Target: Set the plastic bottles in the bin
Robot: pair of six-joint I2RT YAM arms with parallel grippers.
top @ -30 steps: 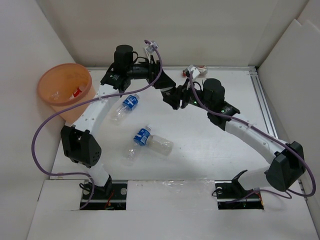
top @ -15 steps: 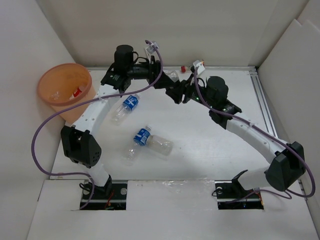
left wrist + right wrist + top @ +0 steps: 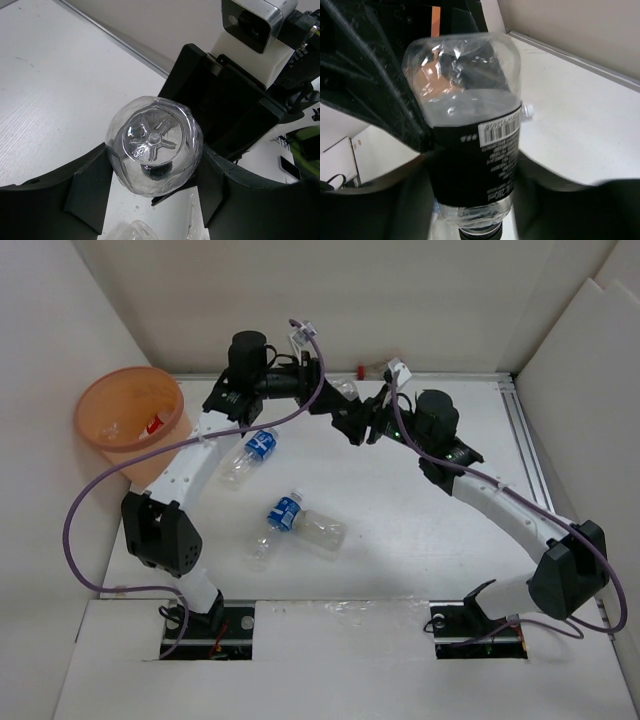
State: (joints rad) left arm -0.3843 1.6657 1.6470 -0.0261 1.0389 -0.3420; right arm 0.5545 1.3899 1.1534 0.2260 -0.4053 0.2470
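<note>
A clear plastic bottle [image 3: 345, 392] with a black label hangs above the back middle of the table, between my two grippers. My left gripper [image 3: 152, 186] is shut on it, both fingers [image 3: 90, 187] pressing its base [image 3: 152, 142]. The right gripper [image 3: 470, 200] flanks its black label [image 3: 470, 165], cap end nearest the camera; I cannot make out whether those fingers still touch it. Three more plastic bottles lie on the table: one with a blue label [image 3: 250, 452], another with a blue label [image 3: 282, 515], and a clear one [image 3: 320, 531]. The orange bin [image 3: 92, 400] stands at the far left.
White walls close in the table on the left, back and right. A red-labelled piece [image 3: 155, 425] lies inside the bin. A small red-capped thing [image 3: 363, 370] sits by the back wall. Both arms cross over the back half of the table.
My left gripper has closed from wide open onto the bottle's base. The right gripper's jaws have widened a little. The right gripper and the bottle have shifted slightly toward the back.
</note>
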